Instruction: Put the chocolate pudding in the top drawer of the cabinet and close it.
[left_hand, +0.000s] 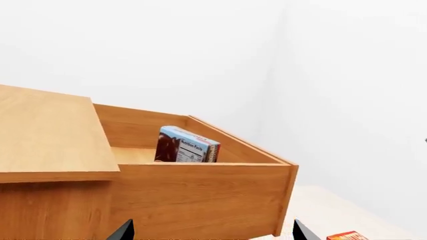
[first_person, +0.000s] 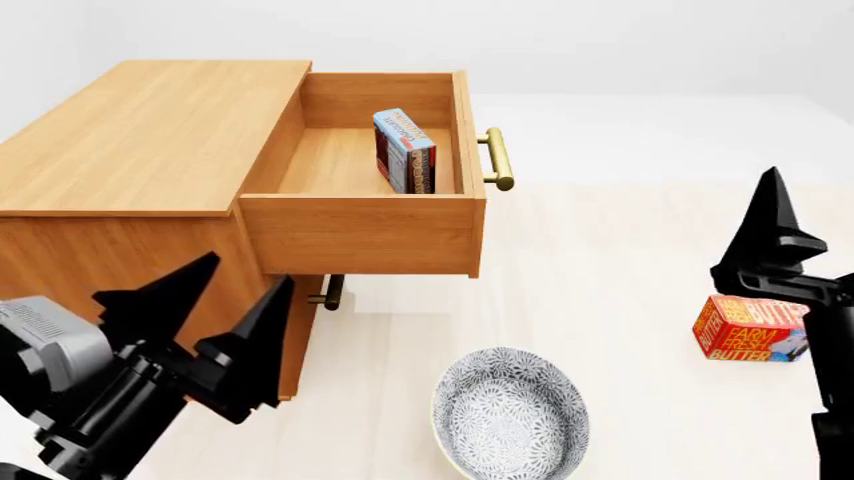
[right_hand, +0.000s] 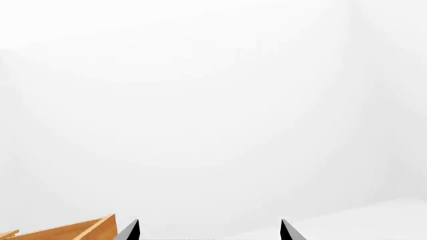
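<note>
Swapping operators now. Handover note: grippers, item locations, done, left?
Left gripper: open, empty, raised beside the cabinet.
Right gripper: looks empty, raised over the butter box; open per the right wrist view.
Chocolate pudding: standing on edge inside the top drawer, which is pulled out.
Done: pudding placed.
Left: push the drawer shut, likely at its brass handle.
</note>
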